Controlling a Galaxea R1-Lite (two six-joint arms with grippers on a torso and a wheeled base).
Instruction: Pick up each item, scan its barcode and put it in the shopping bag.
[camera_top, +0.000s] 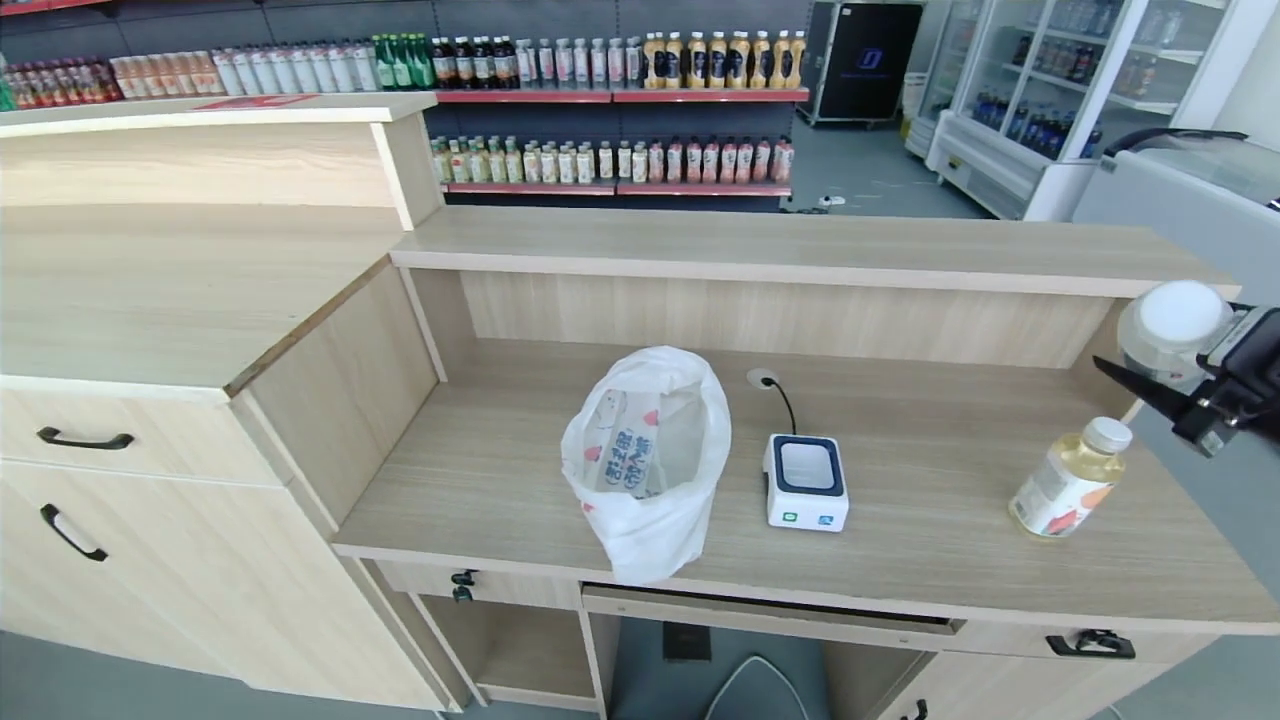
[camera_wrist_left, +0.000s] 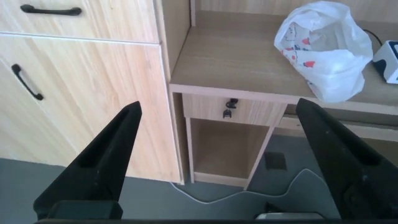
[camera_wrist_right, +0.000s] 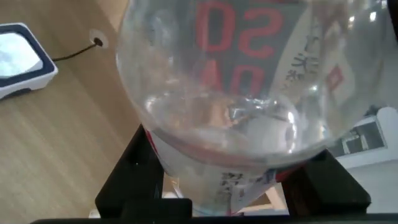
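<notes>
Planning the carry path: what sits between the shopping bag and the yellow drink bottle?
Only the white barcode scanner, beside the shopping bag; toward the yellow bottle the counter is bare, per head view.

Clear bottle (camera_wrist_right: 236, 81) partly beyond frame edge

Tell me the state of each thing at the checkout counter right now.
Shopping bag: standing on the counter, mouth open.
Scanner: face up, uncovered.
Yellow bottle: upright on counter, capped.
Clear bottle: capped, gripped, off the counter.
Right gripper: shut on clear bottle.
Left gripper: open, empty.
</notes>
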